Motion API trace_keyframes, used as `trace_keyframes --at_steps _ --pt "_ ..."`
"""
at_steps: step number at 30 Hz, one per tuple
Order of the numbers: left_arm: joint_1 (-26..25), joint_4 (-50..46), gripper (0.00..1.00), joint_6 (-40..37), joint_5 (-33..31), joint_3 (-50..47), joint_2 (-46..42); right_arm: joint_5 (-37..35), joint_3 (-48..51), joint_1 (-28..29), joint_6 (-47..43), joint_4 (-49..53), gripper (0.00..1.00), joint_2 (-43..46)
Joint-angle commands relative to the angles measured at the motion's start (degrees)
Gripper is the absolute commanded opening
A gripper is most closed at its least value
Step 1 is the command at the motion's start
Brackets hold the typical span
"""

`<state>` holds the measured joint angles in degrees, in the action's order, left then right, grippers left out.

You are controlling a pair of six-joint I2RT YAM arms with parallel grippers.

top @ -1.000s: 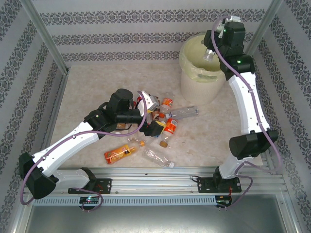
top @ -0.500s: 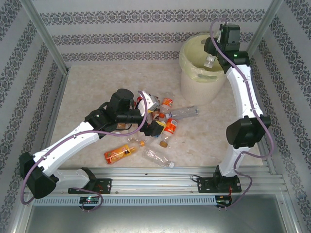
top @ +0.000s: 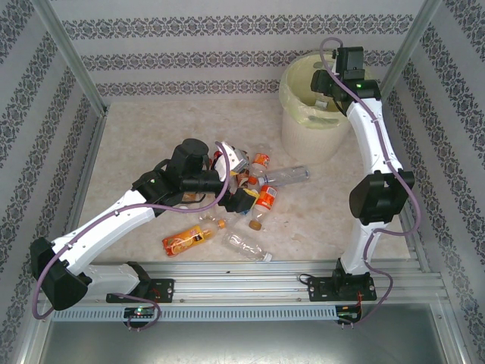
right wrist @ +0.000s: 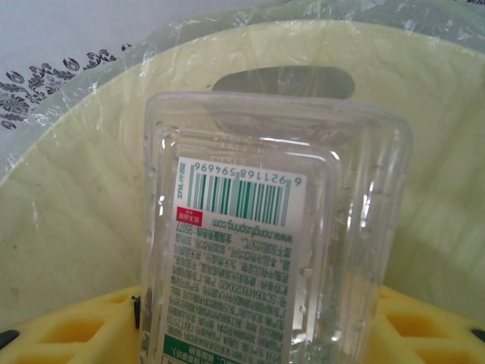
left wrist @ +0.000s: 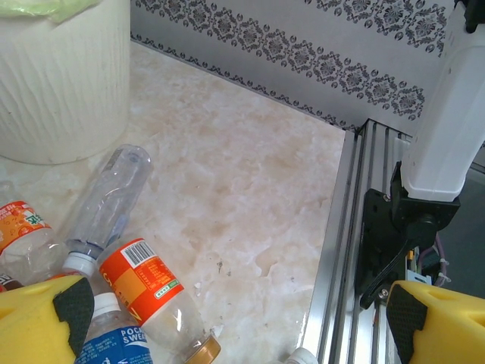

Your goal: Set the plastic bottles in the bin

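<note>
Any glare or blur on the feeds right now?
Right wrist: the clear bottle is sharp, barcode readable, with some sheen on the bin liner. Left wrist: crisp, the orange-label bottle shows its barcode clearly. Top external: even light, no glare on the table.

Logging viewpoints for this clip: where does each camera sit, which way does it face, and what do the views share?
Top external: above and behind the arms, looking down on the table; left arm and right arm whole, bases nearest.
Left wrist: low over the bottle pile, facing the bin and the right arm's base; its yellow fingers in the bottom corners.
Right wrist: above the bin, looking into its liner; yellow fingers flank a clear bottle.
Shared: the bin, in all three.
</note>
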<state>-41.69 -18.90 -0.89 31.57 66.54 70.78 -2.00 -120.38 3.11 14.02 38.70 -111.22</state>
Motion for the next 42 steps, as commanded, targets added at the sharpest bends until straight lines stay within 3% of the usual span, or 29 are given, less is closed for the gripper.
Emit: trace_keyframes --at_steps 1,8,16,26,34,42 --pt "-0.8 1.4 1.0 -0.8 -0.1 -0.3 0.1 1.0 0.7 -0.3 -1.3 1.2 0.6 -0.2" --pt "-0.8 1.4 1.0 -0.8 -0.2 -0.3 -0.1 1.4 1.1 -0.3 -0.8 2.0 0.64 0.1" --pt "-0.8 1.3 1.0 -1.0 -0.5 -0.4 -0.3 2.1 -2.4 -0.3 -0.2 3.8 0.82 0.2" --pt "-0.8 1.6 1.0 -0.6 -0.2 -0.4 -0.3 2.4 -3.9 -0.2 -0.4 6.1 0.88 3.7" --pt "-0.8 1.7 1.0 -0.3 0.0 -0.5 -0.4 1.3 2.0 1.8 -0.3 4.7 0.89 12.0" --pt "-0.8 0.6 1.0 0.6 -2.6 0.6 0.0 -1.4 14.9 6.9 0.4 1.3 0.89 25.2"
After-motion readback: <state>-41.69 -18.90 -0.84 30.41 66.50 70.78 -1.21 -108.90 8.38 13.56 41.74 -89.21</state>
